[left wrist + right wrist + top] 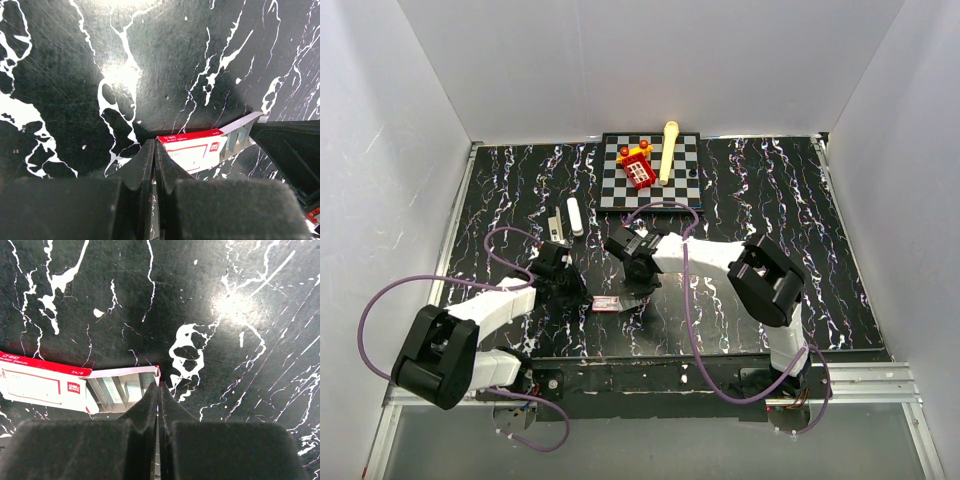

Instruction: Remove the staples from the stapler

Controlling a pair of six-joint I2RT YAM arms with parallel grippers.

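The stapler [553, 226], slim and silvery-grey, lies at the back left, apart from both grippers. A small red-and-white box [608, 304] [192, 150] [40, 385] lies between them. Its tray [125, 374] is drawn out to the right and holds silvery strips of staples [127, 390]. Whether these came from the stapler I cannot tell. My left gripper [154, 145] [580, 297] is shut with its tips against the box's left end. My right gripper [159, 387] [640, 290] is shut with its tips at the tray's end wall. Whether that wall is pinched does not show.
A white cylinder [575, 216] lies just right of the stapler. At the back middle a chessboard [620, 190] carries a red toy [638, 168] and a yellow stick [669, 150]. White walls enclose the black marbled table [820, 200] on three sides.
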